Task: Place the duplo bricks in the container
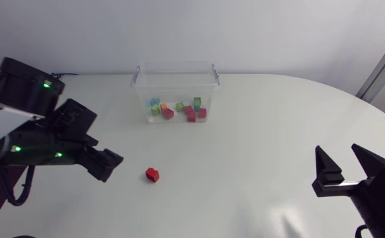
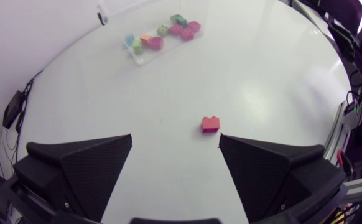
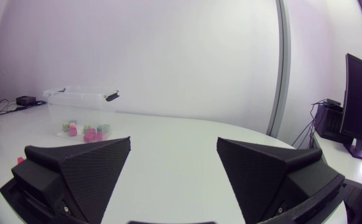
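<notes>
The box (image 1: 174, 65) sits at the back of the table (image 1: 265, 132), a bit left of the middle. A bunch of bricks (image 1: 179, 109) lies inside it, on its floor. One loose brick (image 1: 153, 174) lies on the table by itself, well in front of the box. The left gripper (image 1: 110, 165) is just left of the loose brick, near it but not touching. The right gripper (image 1: 339, 156) is far off on the right side, near the table's front, well apart from the box and all the bricks.
</notes>
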